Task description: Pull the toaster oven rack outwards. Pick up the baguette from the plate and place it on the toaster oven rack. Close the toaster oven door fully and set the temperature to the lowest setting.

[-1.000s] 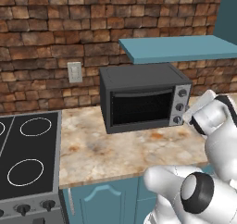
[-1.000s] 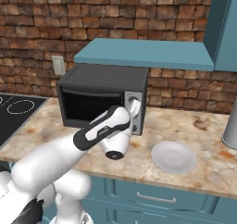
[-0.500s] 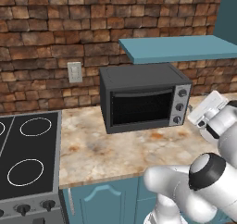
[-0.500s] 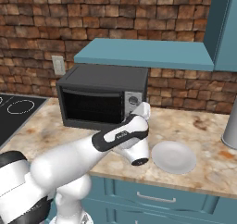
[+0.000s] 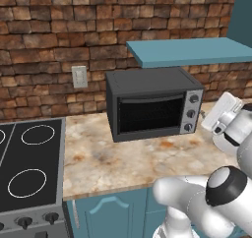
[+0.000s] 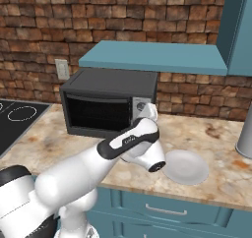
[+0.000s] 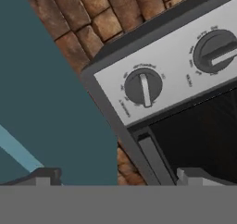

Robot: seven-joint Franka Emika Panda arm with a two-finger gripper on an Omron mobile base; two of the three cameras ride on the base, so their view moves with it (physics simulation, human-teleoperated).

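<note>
oven front: the door (image 5: 151, 115) of the toaster oven (image 5: 153, 102) is shut, and bare counter (image 5: 123, 158) lies open before it.
above oven: the teal shelf (image 5: 194, 50) hangs close over the top, leaving a narrow gap.
oven right side: the arm (image 6: 130, 142) stands by the knob panel (image 6: 139, 113); the plate (image 6: 186, 166) lies just beyond.
oven left side: open counter, then the stovetop (image 5: 30, 165).
behind: the brick wall (image 5: 59, 40) blocks the way.
</note>
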